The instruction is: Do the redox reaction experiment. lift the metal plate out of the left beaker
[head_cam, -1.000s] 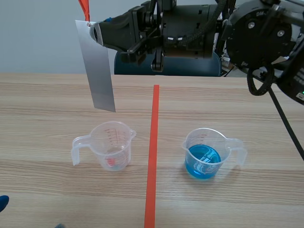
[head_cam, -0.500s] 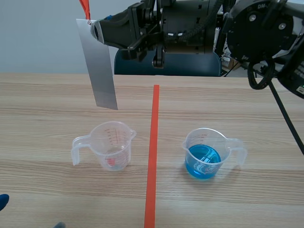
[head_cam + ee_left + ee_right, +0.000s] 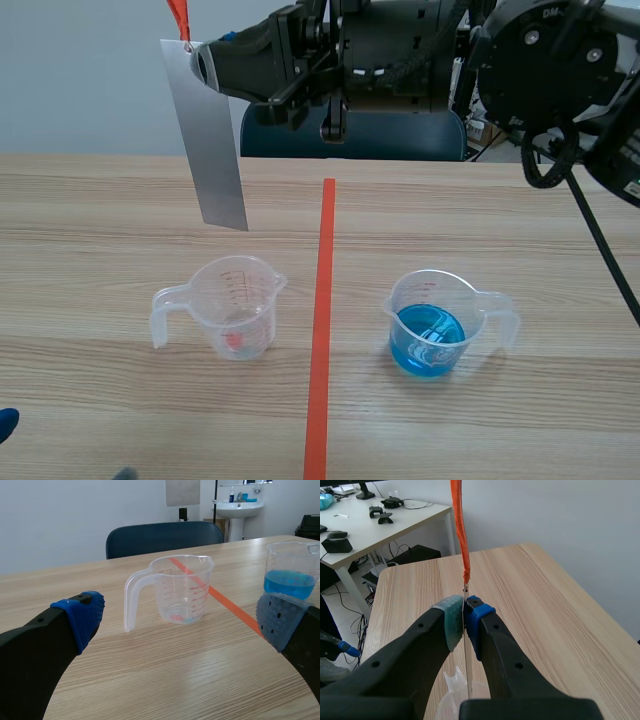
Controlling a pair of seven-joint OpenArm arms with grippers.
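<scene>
Wooden table (image 3: pixel 100 200), tape-marked; metal plate (image 3: pixel 205 135) is held high above the left beaker (image 3: pixel 235 305), clear of its rim; right gripper (image 3: pixel 200 68) is clamped on the plate's top edge, below the orange ribbon (image 3: pixel 178 18), presumably so the lower end hangs free; long axis near-vertical, lower end pointing down toward the beaker; left gripper (image 3: pixel 181 622) is spread wide, empty, facing the beaker.
</scene>
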